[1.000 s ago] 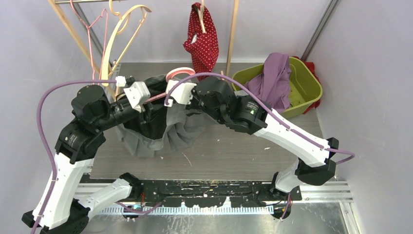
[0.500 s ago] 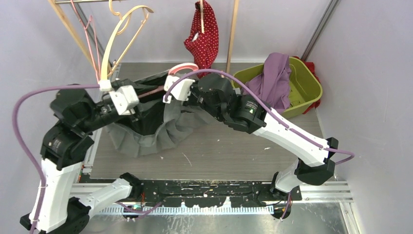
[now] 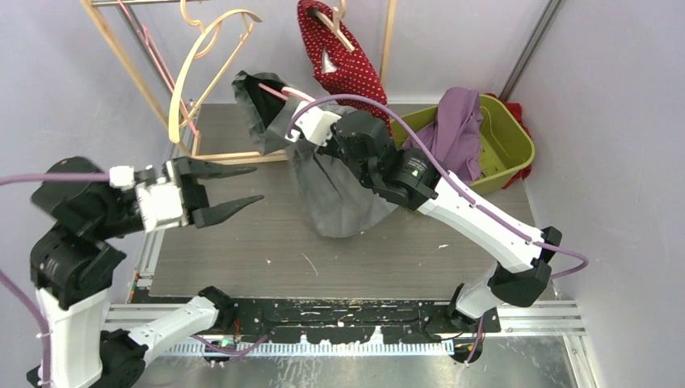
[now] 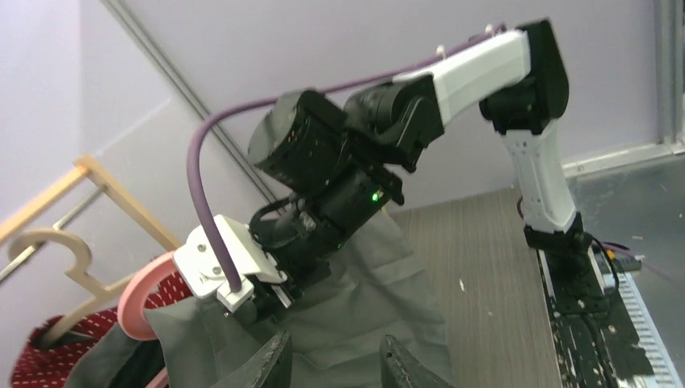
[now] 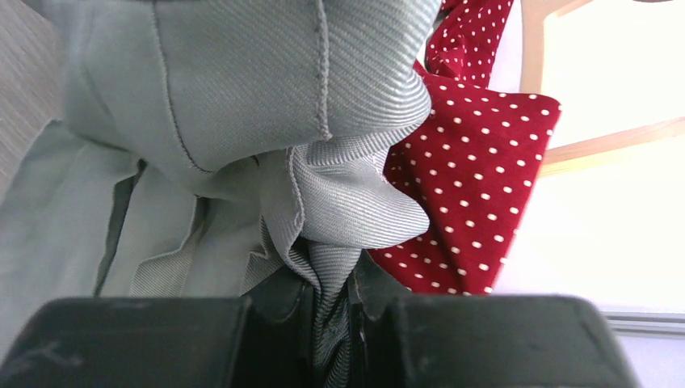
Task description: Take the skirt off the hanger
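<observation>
L claw [image 3: 257,183] off skirt [image 3: 335,190], open, R claw [image 5: 331,317] hoisted it, prob. by waistband

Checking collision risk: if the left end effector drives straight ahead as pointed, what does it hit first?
Likely the grey skirt hanging from the right end effector; depth is unclear.

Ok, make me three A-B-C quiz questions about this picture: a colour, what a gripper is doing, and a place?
1. What colour is the skirt?
A. yellow
B. grey
C. blue
2. The left gripper is:
A. shut on the skirt
B. shut on the purple cloth
C. open, holding nothing
3. Where is the purple cloth?
A. in the green basket
B. in the left gripper
C. under the skirt

Answers: 1 B, its folds are grey; 2 C, its fingers stand apart with nothing between; 3 A, it drapes over the basket's rim.
</observation>
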Action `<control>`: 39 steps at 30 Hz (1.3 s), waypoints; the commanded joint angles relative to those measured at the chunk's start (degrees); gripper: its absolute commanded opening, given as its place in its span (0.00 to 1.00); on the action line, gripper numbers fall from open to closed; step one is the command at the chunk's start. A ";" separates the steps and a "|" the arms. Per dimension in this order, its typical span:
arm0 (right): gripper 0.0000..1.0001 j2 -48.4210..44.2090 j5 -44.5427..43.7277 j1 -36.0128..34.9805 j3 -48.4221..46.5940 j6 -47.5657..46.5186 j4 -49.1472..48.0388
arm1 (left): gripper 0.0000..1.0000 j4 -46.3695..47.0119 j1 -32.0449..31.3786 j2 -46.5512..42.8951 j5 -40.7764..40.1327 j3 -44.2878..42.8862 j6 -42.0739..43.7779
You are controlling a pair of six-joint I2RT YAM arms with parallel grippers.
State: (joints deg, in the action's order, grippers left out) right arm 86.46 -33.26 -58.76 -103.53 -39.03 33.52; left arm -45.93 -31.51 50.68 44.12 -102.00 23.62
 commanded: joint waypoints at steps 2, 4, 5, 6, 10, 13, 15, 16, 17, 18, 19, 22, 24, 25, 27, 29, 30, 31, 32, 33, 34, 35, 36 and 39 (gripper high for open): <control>0.01 -6.46 2.39 -0.21 -0.01 0.44 -3.59 | 0.44 -6.96 -0.05 5.81 -4.75 -0.61 5.40; 0.01 -7.76 4.36 -0.13 0.15 0.43 -1.41 | 0.44 -8.27 -0.05 7.29 -7.40 -0.85 7.27; 0.01 -8.52 5.40 -0.12 0.29 0.43 -0.09 | 0.44 -8.66 -0.03 7.93 -8.75 -0.65 8.29; 0.01 -9.32 6.49 -0.14 0.44 0.33 1.09 | 0.44 -8.87 -0.04 8.34 -10.53 -0.28 9.63; 0.01 -12.53 11.89 -0.12 -0.09 1.57 8.38 | 0.43 -12.01 -0.09 10.98 -16.10 -1.33 14.33; 0.01 -14.45 13.86 -0.13 0.02 3.06 13.76 | 0.43 -12.64 -0.07 13.20 -14.05 -3.77 14.19; 0.01 -15.24 14.54 -0.12 0.08 3.90 16.82 | 0.43 -11.82 -0.07 14.01 -11.52 -5.76 13.22; 0.01 -15.56 16.67 -0.10 -0.04 4.27 18.18 | 0.43 -11.45 -0.05 14.30 -10.64 -6.31 12.89; 0.01 -16.02 19.38 -0.15 -0.67 5.66 20.96 | 0.43 -10.80 -0.06 15.03 -8.75 -8.11 12.25; 0.01 -16.07 20.08 -0.13 -0.94 6.24 21.77 | 0.43 -10.62 -0.05 15.25 -7.65 -8.80 11.82; 0.01 -16.07 20.64 -0.19 -1.14 6.65 22.45 | 0.43 -10.33 -0.05 15.38 -6.26 -9.26 11.26; 0.01 -15.58 21.72 -0.21 -2.04 7.16 23.72 | 0.43 -8.82 -0.05 15.35 -2.00 -8.94 8.94; 0.01 -15.37 22.48 -0.29 -2.64 7.39 23.78 | 0.43 -8.50 -0.06 15.05 -1.28 -7.30 8.36; 0.01 -15.23 22.75 -0.40 -3.03 7.51 23.91 | 0.43 -8.57 -0.05 14.88 -1.65 -6.24 8.23; 0.01 -14.81 22.96 -0.85 -3.92 7.58 24.48 | 0.43 -8.50 -0.05 14.37 -1.47 -3.67 7.59; 0.01 -14.66 22.89 -1.07 -4.43 7.43 24.87 | 0.43 -7.83 -0.05 13.63 0.04 -1.35 6.02; 0.01 -14.59 22.88 -1.13 -4.75 7.35 25.02 | 0.43 -7.53 -0.05 13.12 0.64 -0.11 5.18; 0.01 -14.52 22.88 -1.22 -5.08 7.22 25.20 | 0.43 -7.15 -0.05 12.60 0.81 1.19 4.56; 0.01 -14.39 22.90 -1.26 -5.42 7.19 25.46 | 0.43 -7.00 -0.05 12.17 0.67 2.33 4.22; 0.01 -14.32 22.89 -1.34 -5.78 7.16 25.72 | 0.43 -6.96 -0.07 11.71 0.26 3.34 4.23; 0.01 -14.18 22.91 -1.43 -6.21 7.20 26.11 | 0.43 -6.92 -0.07 11.37 -0.18 4.20 4.24; 0.01 -14.01 23.11 -1.56 -6.56 7.20 26.59 | 0.43 -6.75 -0.05 11.30 -0.66 4.74 4.29; 0.01 -13.80 23.23 -1.80 -6.98 7.28 27.07 | 0.44 -6.58 -0.05 11.43 -1.05 5.08 4.41; 0.01 -13.18 23.24 -2.37 -7.74 7.54 28.14 | 0.45 -6.14 -0.05 12.54 -1.48 4.80 4.56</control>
State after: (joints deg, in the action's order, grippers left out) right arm 73.19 -10.59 -60.31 -107.61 -32.64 64.77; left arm -55.94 -31.48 63.86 42.19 -96.51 29.12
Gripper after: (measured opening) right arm 0.186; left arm 0.438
